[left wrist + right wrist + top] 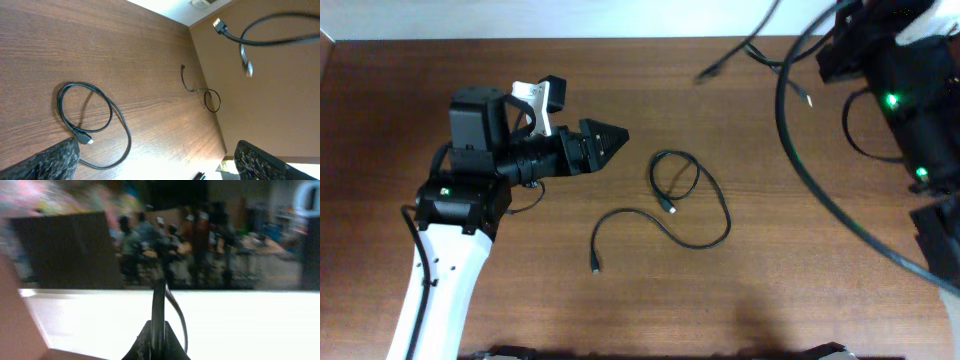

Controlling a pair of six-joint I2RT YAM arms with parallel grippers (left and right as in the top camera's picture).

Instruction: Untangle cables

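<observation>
One thin black cable [692,205] lies on the wooden table in a loop, with one plug [670,207] inside the curve and the other end [595,268] to the front left. It also shows in the left wrist view [112,117]. My left gripper [608,138] hovers left of it, turned sideways, open and empty [157,165]. My right gripper [157,342] is shut on a black cable [158,305] and holds it high at the far right. Lifted cables [798,150] hang from it, with plugs dangling [706,73] [218,24].
The right arm [910,110] with its own fixed wires fills the right edge of the table. A thin cord with a small loop [212,100] shows far off by the table's edge [205,85]. The left arm's white link [445,275] crosses the front left.
</observation>
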